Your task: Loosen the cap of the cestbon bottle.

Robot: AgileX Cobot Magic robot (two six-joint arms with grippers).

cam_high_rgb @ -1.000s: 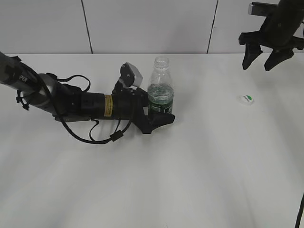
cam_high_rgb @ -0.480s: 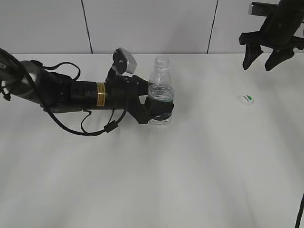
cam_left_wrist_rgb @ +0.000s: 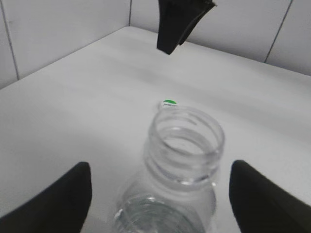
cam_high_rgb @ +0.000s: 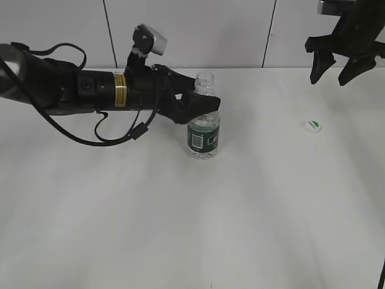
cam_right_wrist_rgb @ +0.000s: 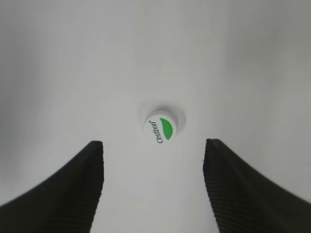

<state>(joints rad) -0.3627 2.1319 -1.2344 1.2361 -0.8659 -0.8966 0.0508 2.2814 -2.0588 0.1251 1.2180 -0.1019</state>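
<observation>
The cap (cam_right_wrist_rgb: 161,127) lay loose on the bench (cam_high_rgb: 180,229), directly below the spread right gripper (cam_high_rgb: 338,71), while the uncapped bottle (cam_high_rgb: 203,123) stood upright between the spread fingers of the left gripper (cam_high_rgb: 201,102), neither touching.

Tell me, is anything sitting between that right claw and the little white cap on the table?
Nothing visible. The right gripper hangs open above the cap, which lies alone on the bare white table with its green mark up. The cestbon bottle stands far off, beside the left gripper.
</observation>
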